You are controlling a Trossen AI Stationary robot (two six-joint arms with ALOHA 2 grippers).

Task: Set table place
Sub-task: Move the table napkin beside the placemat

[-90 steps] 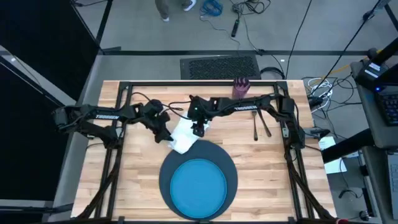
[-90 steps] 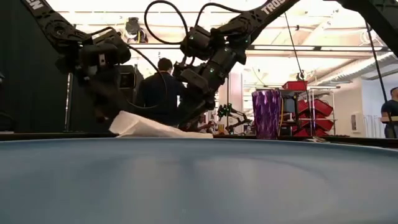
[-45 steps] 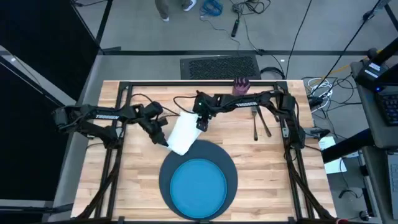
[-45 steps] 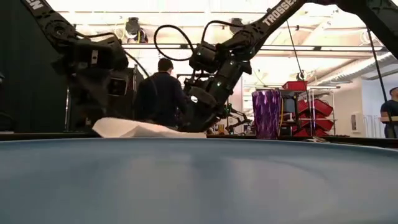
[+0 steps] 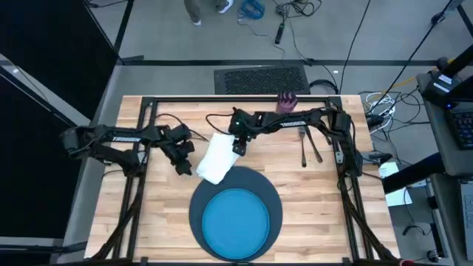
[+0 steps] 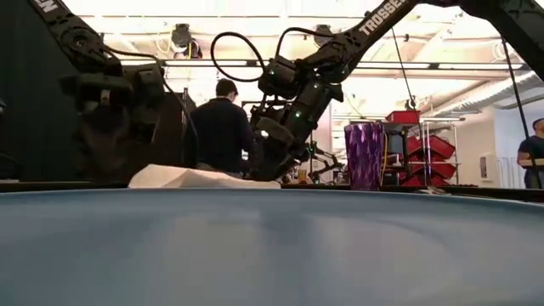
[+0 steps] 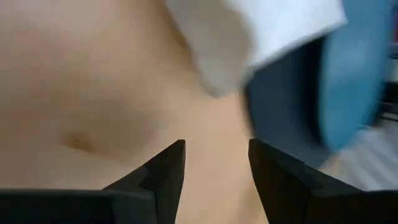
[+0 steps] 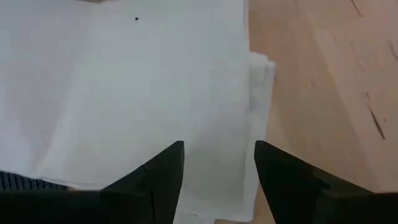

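On the light-wood butcher-block surface (image 5: pixel 155 222), a white cloth napkin (image 5: pixel 215 157) lies at the 11 o'clock edge of the dark grey round charger (image 5: pixel 198 208) carrying a bright blue plate (image 5: pixel 236 223). Right hand (image 5: pixel 238 148) hovers over the napkin, fingers parted and empty; left hand (image 5: pixel 182 165) sits just beside it at 9 o'clock, likewise parted.

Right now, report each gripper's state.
Left gripper: open, holding nothing, over bare table beside the napkin.
Right gripper: open, holding nothing, directly over the napkin.

A bright blue plate (image 5: pixel 236 223) sits centred on a dark grey charger (image 5: pixel 198 193) at lower centre of the light-wood tabletop (image 5: pixel 295 185). A white napkin (image 5: pixel 214 157) lies flat, overlapping the charger's upper-left rim. Purple cup (image 5: pixel 286 103) stands upright at upper centre; cutlery (image 5: pixel 310 145) lies right.
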